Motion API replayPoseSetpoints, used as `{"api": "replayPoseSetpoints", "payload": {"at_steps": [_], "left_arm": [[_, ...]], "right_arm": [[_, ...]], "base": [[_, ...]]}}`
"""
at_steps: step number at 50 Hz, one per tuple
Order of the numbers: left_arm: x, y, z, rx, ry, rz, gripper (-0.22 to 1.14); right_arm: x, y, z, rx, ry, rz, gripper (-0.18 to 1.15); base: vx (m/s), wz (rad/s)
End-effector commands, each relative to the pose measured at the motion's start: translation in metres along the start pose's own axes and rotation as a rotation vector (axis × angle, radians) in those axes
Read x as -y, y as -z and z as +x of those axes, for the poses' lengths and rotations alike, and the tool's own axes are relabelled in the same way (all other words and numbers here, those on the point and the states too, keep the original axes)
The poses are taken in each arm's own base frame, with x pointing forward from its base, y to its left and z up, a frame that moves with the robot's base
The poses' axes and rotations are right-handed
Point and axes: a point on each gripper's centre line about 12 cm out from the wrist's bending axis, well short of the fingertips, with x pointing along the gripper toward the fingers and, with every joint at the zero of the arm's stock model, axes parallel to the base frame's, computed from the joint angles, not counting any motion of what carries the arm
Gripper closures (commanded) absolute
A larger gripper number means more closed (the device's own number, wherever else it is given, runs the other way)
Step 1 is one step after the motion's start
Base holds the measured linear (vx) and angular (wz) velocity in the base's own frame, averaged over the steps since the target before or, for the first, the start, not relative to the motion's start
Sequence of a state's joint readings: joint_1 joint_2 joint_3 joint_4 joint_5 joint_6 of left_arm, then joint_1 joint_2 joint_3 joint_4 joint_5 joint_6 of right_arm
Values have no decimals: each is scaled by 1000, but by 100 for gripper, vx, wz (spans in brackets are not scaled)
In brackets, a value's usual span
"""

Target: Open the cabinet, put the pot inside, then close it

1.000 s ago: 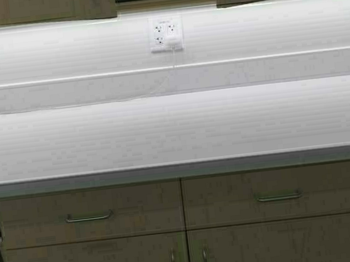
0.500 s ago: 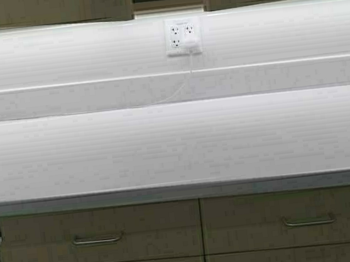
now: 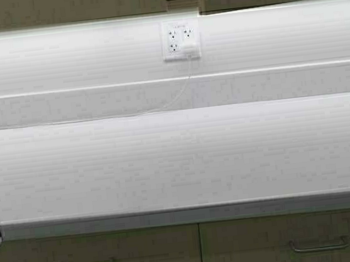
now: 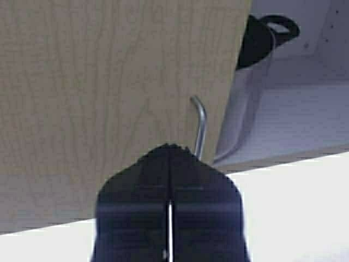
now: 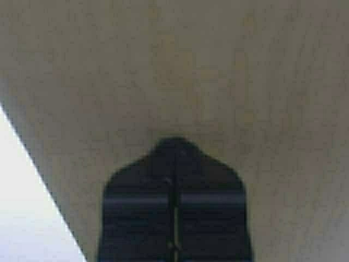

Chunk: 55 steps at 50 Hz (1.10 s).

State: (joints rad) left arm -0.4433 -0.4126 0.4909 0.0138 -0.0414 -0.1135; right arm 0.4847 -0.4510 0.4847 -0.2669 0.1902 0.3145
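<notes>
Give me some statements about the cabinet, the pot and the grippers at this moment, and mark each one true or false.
1. The pot is inside the cabinet. True.
2. The cabinet doors are fully shut. False: a gap remains between them, and the pot shows through it.
3. The left gripper is shut, with its tips against the left door beside the bar handle. True.
4. The right gripper holds the pot. False: it is shut on nothing, close against a door.
5. The outlet has nothing plugged in. False: a white plug and cord hang from it.
</notes>
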Motion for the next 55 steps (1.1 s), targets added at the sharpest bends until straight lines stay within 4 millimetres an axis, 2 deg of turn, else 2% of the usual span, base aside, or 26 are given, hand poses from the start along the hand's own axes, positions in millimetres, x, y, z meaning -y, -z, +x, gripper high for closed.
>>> {"api": "replayPoseSetpoints", "payload": {"at_steps": [1, 6, 18, 27, 41, 55], "left_arm": [[4, -11, -18, 39, 12, 14, 88], [4, -11, -20, 39, 12, -1, 88], [5, -5, -18, 22, 15, -24, 88], [3, 10, -15, -18, 10, -33, 88], [2, 22, -11, -50, 6, -28, 88], [1, 28, -7, -65, 4, -33, 88]], "right_arm": [[-12, -18, 25, 37, -33, -7, 91], [-12, -22, 31, 38, -31, -4, 91], [-9, -17, -3, 52, -30, 5, 91], [-6, -5, -16, 7, -14, 3, 91], [-5, 8, -16, -30, -10, 6, 91], [-5, 8, -16, -33, -9, 9, 91]], "base": [[14, -5], [12, 1], [10, 2], [8, 1], [5, 1], [2, 0]]}}
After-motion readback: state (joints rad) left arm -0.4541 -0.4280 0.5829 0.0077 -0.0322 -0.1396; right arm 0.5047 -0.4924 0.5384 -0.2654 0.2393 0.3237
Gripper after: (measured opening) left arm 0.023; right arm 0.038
